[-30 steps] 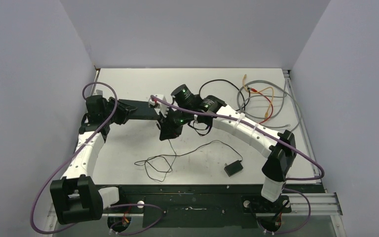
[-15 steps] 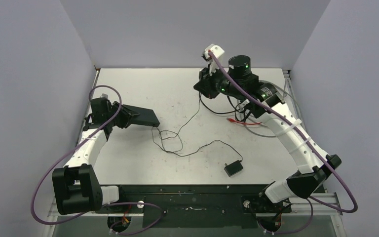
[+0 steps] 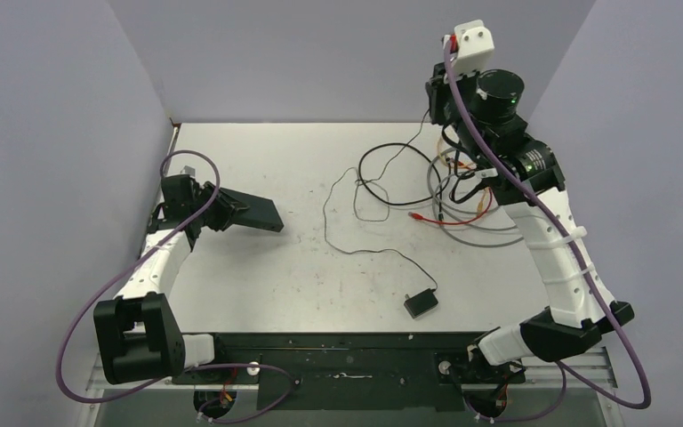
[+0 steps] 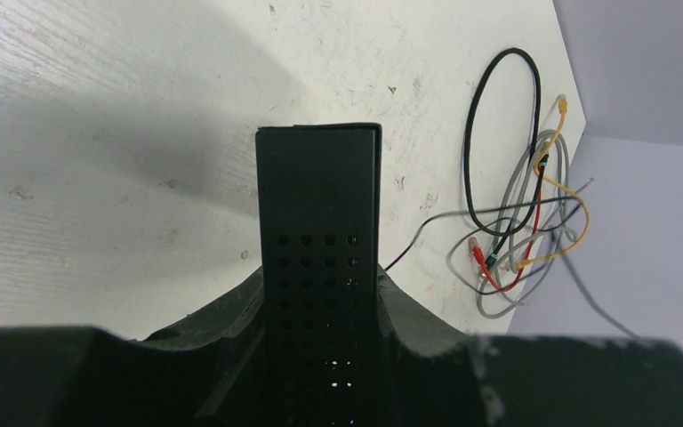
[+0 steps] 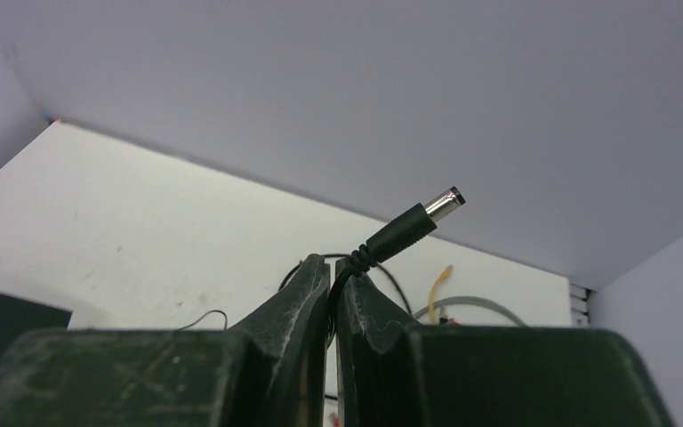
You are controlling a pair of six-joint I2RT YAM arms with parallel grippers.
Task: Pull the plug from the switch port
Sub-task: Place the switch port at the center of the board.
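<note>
The switch [image 4: 318,205] is clamped in the left pincer [image 4: 320,302], sticking out past its tips. The cord [image 5: 358,258] is pinched tight in the right pincer [image 5: 333,267], with the plug [image 5: 413,224] held just above its tips.

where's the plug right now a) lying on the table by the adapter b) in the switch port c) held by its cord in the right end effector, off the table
C: the right wrist view shows the plug jutting above the right end effector, shut on its cord.
</note>
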